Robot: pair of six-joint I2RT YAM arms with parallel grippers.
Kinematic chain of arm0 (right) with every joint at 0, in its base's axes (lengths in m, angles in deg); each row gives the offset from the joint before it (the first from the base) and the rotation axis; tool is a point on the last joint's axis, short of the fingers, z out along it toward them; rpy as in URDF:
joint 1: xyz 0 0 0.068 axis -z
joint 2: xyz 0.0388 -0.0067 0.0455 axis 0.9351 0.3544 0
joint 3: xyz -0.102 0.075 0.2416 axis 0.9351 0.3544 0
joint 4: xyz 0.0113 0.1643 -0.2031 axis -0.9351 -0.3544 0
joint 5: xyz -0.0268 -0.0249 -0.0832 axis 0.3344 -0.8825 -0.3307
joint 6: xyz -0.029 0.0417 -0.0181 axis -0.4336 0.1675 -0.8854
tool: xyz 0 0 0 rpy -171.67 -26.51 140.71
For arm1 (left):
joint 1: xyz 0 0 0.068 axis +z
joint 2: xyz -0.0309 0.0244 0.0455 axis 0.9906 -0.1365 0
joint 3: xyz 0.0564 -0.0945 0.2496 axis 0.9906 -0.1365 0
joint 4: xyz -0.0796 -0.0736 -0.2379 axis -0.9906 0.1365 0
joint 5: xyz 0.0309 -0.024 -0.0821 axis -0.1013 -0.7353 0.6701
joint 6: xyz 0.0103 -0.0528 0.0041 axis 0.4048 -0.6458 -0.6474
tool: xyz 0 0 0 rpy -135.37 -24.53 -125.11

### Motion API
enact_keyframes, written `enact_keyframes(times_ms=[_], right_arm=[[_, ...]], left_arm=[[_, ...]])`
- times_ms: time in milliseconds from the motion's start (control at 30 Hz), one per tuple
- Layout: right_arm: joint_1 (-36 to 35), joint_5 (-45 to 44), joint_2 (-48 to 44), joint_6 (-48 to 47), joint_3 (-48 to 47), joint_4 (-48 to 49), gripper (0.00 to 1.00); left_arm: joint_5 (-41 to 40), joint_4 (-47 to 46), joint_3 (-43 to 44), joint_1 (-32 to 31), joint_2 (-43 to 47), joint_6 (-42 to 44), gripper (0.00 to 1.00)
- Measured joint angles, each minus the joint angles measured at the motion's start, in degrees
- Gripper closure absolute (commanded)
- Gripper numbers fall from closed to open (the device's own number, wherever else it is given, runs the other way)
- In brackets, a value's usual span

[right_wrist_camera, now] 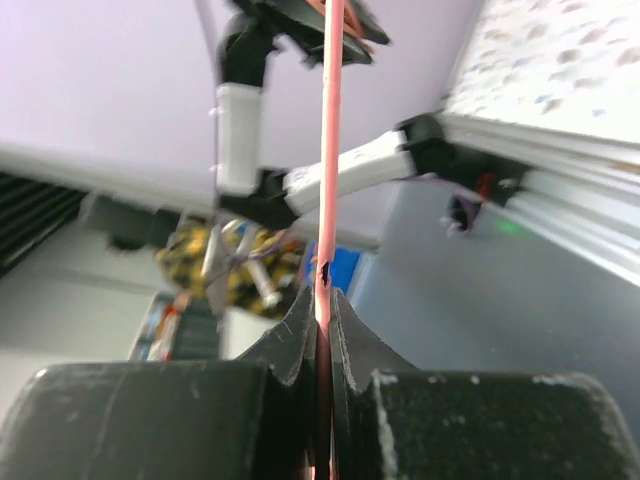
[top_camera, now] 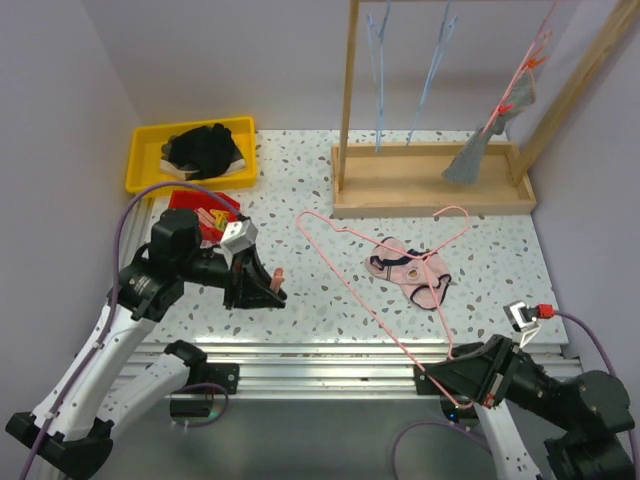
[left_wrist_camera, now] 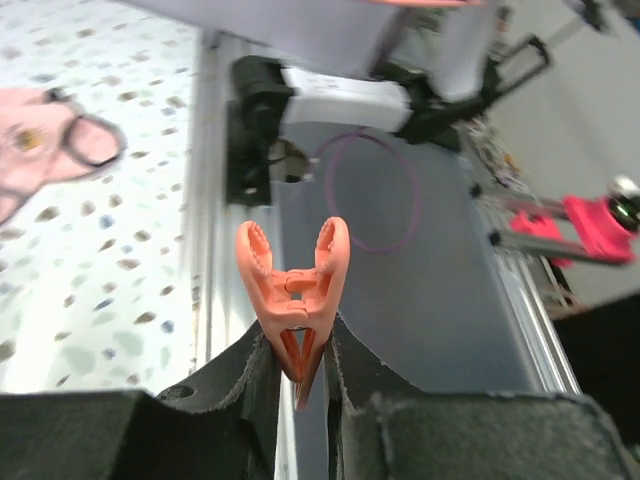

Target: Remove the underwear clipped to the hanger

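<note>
Fabric this thin should be light, soft and floppy. The pale pink briefs with dark trim [top_camera: 405, 268] lie limp on the speckled white surface [top_camera: 300, 310], below the thin pink wire hanger [right_wrist_camera: 327, 180]. No peg pins them to it. Far beyond that hanger, the grey striped briefs [top_camera: 476, 158] hang at the wooden rack [top_camera: 430, 195]. The right hand [right_wrist_camera: 322, 310] is clamped on the hanger's wire. The left hand [left_wrist_camera: 298, 345] is narrowed around a salmon plastic clothes peg [left_wrist_camera: 292, 295]. Best hold for either pair: pinch a bunched fold at the waistband, clear of the springy wire.
</note>
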Motion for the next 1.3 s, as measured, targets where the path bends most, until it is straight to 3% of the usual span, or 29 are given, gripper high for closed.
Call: enact_keyframes(times_ms=[100, 267, 500, 633, 800, 1100, 1300], right_arm=[[0.0, -6.8, 4.2, -9.1, -5.5, -10.9, 1.00], [0.0, -15.0, 8.7, -19.9, -6.2, -18.4, 1.00], [0.0, -21.2, 8.9, -28.3, -0.8, -22.3, 1.00], [0.0, -23.3, 8.8, -30.4, 1.2, -22.9, 1.00], [0.0, -25.4, 8.7, -31.6, 2.1, -23.8, 1.00], [0.0, -28.1, 9.0, -32.9, 0.8, -24.1, 1.00], [0.0, -32.7, 11.9, -34.6, -2.8, -24.4, 1.00]], left_arm=[[-16.0, 2.7, 2.3, 0.0, -3.8, -1.2, 1.00], [-44.5, 6.4, 6.3, 5.5, -14.5, -5.7, 1.00], [-66.2, 7.0, 16.0, 19.3, -32.0, -9.2, 1.00], [-72.6, 4.6, 23.5, 22.7, -40.5, -9.7, 1.00], [-75.0, 3.4, 31.2, 25.4, -51.9, -10.3, 1.00], [-75.5, 4.0, 31.1, 29.9, -60.4, -11.3, 1.00], [-73.5, 4.2, 31.1, 30.6, -61.1, -11.8, 0.69]])
